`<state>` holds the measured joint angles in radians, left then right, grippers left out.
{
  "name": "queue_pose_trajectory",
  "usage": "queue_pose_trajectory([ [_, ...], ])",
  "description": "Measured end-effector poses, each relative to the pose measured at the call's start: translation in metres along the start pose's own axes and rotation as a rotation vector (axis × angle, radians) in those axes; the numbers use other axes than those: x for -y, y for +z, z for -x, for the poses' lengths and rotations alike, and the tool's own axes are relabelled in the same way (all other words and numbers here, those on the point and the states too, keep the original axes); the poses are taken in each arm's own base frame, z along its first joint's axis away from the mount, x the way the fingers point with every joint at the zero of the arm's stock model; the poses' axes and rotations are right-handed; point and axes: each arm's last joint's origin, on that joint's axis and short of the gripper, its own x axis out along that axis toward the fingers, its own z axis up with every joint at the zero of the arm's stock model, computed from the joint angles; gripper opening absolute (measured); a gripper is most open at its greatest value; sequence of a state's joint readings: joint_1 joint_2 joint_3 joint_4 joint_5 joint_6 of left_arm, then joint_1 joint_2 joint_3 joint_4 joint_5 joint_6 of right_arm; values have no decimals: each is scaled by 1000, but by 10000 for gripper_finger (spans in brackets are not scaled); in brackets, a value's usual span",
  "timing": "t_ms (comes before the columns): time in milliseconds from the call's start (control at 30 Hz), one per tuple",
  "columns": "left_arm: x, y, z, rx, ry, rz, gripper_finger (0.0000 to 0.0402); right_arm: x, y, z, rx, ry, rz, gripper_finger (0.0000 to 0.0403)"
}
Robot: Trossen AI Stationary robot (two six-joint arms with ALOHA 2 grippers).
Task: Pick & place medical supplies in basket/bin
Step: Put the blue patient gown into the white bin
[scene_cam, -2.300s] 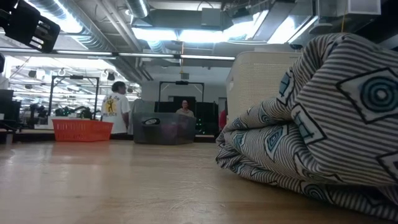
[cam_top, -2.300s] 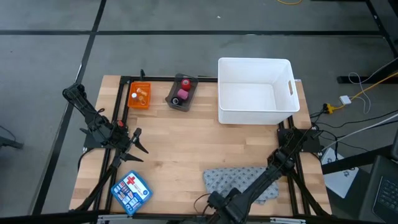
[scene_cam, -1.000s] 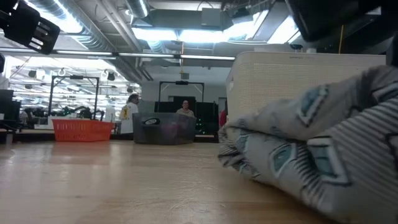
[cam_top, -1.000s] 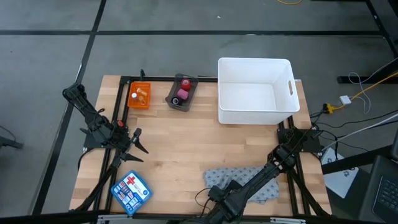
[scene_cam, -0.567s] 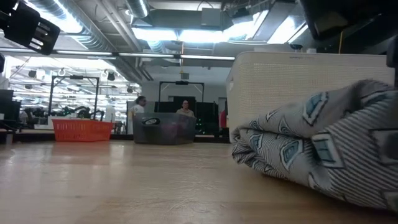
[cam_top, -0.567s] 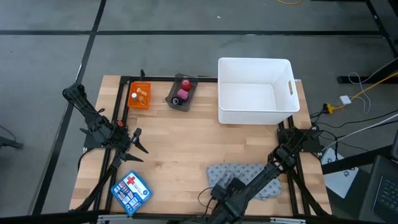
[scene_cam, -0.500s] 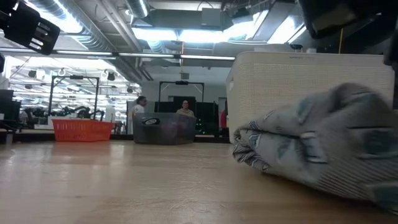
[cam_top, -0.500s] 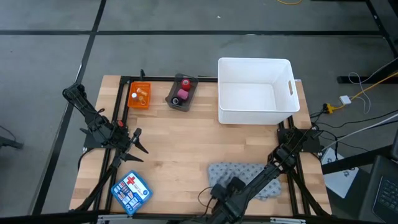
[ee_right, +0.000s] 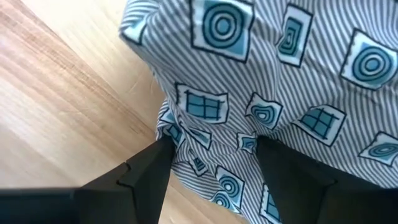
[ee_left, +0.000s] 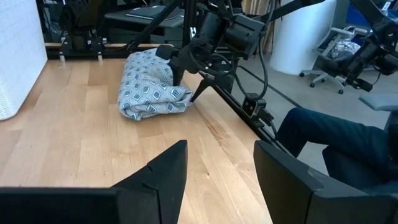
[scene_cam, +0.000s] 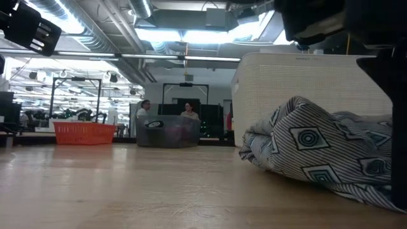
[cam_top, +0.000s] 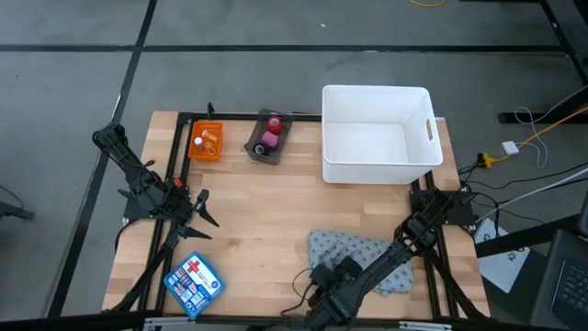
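Note:
The grey patterned cloth (cam_top: 367,257) lies bunched on the table near its front right. My right gripper (cam_top: 323,276) stands open over the cloth's left end, pointing steeply down, with a bunched fold (ee_right: 214,118) between its fingers. My left gripper (cam_top: 204,210) hangs open and empty above the table's left side. A pink and a red roll (cam_top: 270,131) sit in a dark tray (cam_top: 260,150) at the back. Small vials (cam_top: 206,140) sit in an orange tray beside it. The white bin (cam_top: 426,152) stands at the back right. My right gripper comes at the cloth's left end (ee_left: 168,68) from above, slanting. One finger (ee_right: 149,168) stands at the cloth's outer edge and the other (ee_right: 292,180) over the cloth, with folds filling the gap. The cloth lies slack on the table. Whether the pads press it, I cannot tell.
A blue first-aid kit (cam_top: 193,280) lies at the front left. Bare wood stretches across the table's middle between the trays, the bin and the cloth. Beyond the table a seated person's legs (ee_left: 329,134) show, and people stand far off in the room (scene_cam: 143,111).
My right gripper has tipped further down and rolled at the cloth's left end, shifting toward the table's back. The cloth's left end has slid a little to the right, and the bunched heap has sunk lower on the table.

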<state>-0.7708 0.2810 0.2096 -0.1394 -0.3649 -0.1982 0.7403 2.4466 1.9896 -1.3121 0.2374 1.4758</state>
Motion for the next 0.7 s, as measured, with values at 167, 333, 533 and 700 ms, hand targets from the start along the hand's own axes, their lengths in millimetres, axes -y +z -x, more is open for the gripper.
queue_pose_trajectory([
  [167,0,0,0,0,0,0,182,-1,0,0,-52,18,8,189],
  [333,0,0,0,0,1,0,182,1,2,-1,-71,2,10,47],
  [533,0,0,0,0,0,0,182,2,11,-4,-83,-5,-1,10],
  [700,0,0,0,0,1,0,182,7,21,-6,-15,-57,-7,5],
])
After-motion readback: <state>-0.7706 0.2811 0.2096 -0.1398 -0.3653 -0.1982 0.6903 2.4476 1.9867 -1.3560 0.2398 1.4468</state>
